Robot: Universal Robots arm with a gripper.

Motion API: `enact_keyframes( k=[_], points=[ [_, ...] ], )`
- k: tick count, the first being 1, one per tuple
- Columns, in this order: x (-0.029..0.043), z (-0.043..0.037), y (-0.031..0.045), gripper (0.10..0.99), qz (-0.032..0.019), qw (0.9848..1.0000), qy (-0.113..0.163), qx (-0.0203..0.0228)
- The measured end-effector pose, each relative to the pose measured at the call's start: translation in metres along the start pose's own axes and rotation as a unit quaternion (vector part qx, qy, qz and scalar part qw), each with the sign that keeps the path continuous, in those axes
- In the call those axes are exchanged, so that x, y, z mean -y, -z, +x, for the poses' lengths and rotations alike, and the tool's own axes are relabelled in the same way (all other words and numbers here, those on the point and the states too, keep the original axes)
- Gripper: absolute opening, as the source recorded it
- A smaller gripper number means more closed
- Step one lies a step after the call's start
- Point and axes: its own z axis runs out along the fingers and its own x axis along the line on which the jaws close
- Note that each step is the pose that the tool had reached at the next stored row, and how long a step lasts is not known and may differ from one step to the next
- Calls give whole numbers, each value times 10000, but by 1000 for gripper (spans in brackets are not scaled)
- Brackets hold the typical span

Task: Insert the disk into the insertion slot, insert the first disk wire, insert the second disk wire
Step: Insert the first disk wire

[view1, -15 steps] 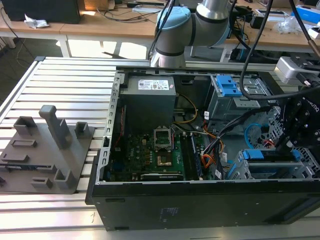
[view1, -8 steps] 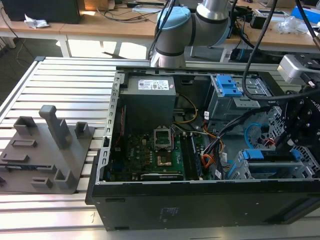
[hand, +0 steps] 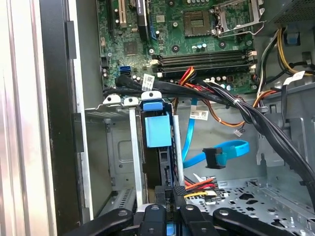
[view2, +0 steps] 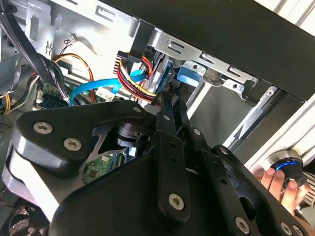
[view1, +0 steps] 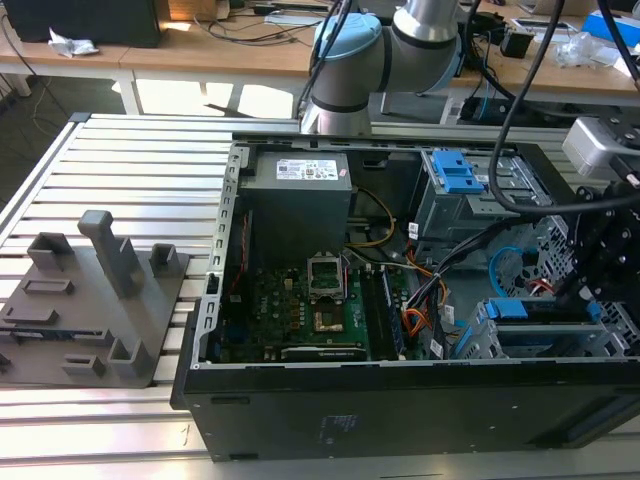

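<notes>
1. Claw: fingers drawn close together, pinching a black plug with red, yellow and black wires running off it.
2. Plug sits at the disk's exposed end; whether it is seated, cannot tell.
3. Disk: already inside the slot, on edge, its blue caddy tab showing at the open end. In the exterior view the slot is in the case's near corner on the exterior view's right.
4. Blue cable: its connector hangs loose just beside the disk, touching neither disk nor claw.
5. Black cable bundle crosses above the slot, between it and the motherboard.
6. Latch bay with blue latches: far side of the case, beyond the slot.
7. Power supply: far wall, on the exterior view's left of the bay.
8. Case lies open on a slatted metal table; the arm is mounted at the table's far edge.
9. Grey fixture stands on the table, well apart from the case, on the exterior view's left.
10. Second wrist view: a person's hand rests outside the case beside a round knob with a lit blue ring.
</notes>
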Motion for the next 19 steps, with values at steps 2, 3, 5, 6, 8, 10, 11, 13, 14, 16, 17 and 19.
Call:
enact_keyframes(
  k=[2, 3, 5, 6, 8, 10, 11, 13, 14, 16, 17, 19],
  points=[
    [0, 0, 0, 173, -3, 10000, 50, 32],
    [0, 1, -2, 173, -4, 9999, 105, 59],
    [-5, 1, -5, 173, -7, 9999, 118, 84],
    [-12, 2, -6, 173, -7, 9999, 118, 84],
    [-28, 4, -11, 173, -7, 9999, 119, 84],
    [-28, 1, -15, 173, -7, 9999, 120, 86],
    [-29, -3, -16, 173, -7, 9999, 120, 86],
    [-26, -9, -18, 173, -7, 9999, 120, 86],
    [-23, -12, -18, 173, -7, 9999, 122, 86],
    [-12, -18, -19, 173, -7, 9999, 126, 86],
    [-6, -20, -19, 173, -7, 9999, 127, 86],
    [-5, -20, -20, 173, -7, 9999, 127, 85]
  ],
)
